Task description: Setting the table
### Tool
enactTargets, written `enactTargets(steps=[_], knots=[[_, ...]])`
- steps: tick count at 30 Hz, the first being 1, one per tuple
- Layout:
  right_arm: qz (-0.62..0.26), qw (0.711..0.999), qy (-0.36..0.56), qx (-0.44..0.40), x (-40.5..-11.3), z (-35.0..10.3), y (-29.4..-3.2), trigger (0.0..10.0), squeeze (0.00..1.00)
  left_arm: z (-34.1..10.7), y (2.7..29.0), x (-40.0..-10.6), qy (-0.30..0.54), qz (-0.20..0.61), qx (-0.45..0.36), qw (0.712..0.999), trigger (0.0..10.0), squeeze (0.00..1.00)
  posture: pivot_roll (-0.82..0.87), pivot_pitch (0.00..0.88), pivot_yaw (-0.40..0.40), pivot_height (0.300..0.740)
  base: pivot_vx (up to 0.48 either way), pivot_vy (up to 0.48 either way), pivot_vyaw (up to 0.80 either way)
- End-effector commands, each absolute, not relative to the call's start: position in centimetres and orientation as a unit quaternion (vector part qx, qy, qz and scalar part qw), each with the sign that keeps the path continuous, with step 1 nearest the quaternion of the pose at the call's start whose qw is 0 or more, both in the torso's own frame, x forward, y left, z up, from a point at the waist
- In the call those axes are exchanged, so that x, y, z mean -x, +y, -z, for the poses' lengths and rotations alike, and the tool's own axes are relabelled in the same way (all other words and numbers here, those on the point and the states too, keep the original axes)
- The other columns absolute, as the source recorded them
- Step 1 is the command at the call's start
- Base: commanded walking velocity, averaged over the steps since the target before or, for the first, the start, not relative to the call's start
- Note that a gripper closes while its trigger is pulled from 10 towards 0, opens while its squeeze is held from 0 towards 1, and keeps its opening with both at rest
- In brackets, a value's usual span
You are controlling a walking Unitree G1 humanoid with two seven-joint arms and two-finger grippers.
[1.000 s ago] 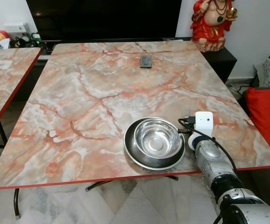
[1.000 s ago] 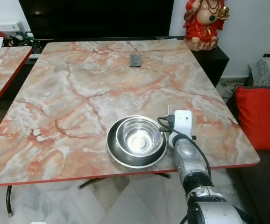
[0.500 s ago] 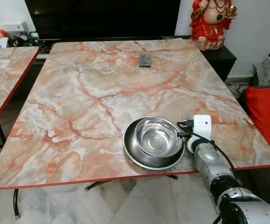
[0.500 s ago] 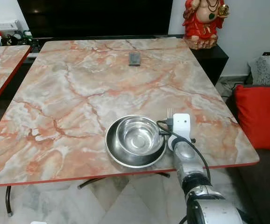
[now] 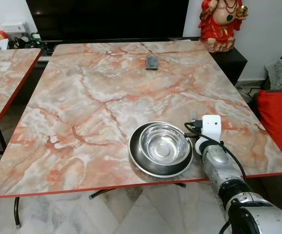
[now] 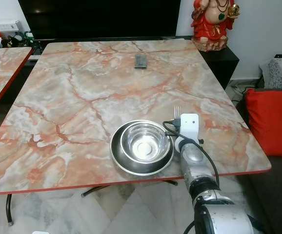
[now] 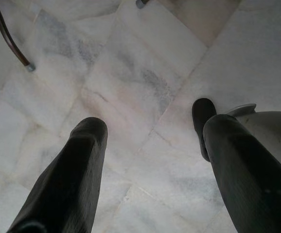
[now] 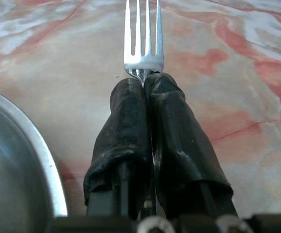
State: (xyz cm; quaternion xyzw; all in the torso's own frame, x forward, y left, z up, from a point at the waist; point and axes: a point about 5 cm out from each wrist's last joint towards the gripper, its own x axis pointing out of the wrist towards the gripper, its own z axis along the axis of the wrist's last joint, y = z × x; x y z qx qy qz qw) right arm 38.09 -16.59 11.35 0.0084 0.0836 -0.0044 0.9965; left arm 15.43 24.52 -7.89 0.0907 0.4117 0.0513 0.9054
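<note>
You are looking down at a marble-patterned bench (image 5: 82,97) with a red edge. Near its front edge, toward your right, a steel bowl (image 5: 164,145) sits inside a wider steel plate (image 5: 140,161). That part of the place setting looks done, judging by how the two are stacked and centred on each other.

The cutlery is not yet laid. Your right pincer (image 8: 148,80) is just beside the plate, on its right side, low over the bench. Its two black fingers (image 8: 126,121) are pressed tight together around the handle of a fork (image 8: 143,36). The tines stick out past the fingertips and point away from you, toward the far side of the bench. In the head views the tines (image 6: 177,111) peek out just above the white wrist camera housing (image 6: 189,125). You cannot tell from these views whether the fork touches the bench surface or hangs a little above it.

Your left pincer (image 7: 150,145) hangs idle at your side over the pale marble floor (image 7: 131,73), its fingers spread wide and holding nothing.

What seems left: set the fork down beside the plate and let go. A small dark object (image 5: 152,62) lies far off near the back of the bench, and a red figurine (image 5: 222,22) stands beyond the back right corner.
</note>
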Motion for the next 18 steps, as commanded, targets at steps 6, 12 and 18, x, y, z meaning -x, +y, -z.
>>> enactTargets(steps=[6,12,18], knots=[[0.004,0.996,0.09,-0.014,-38.03,-11.09,-16.37,10.0,0.38,8.12,24.88,-14.67,0.423,-0.054,-0.098,0.899,10.0,0.0,0.06,0.137,-0.005,0.74,0.0,0.0,0.0],[0.004,0.995,0.097,-0.011,-37.88,-10.76,-16.48,10.0,0.5,8.09,24.84,-14.76,0.422,-0.054,-0.098,0.9,10.0,0.0,0.06,0.136,-0.006,0.74,0.0,0.0,0.0],[0.003,0.995,0.098,-0.011,-37.87,-10.73,-16.45,10.0,1.0,8.09,24.78,-14.82,0.421,-0.053,-0.098,0.9,10.0,0.0,0.06,0.136,-0.006,0.74,0.0,0.0,0.0]])
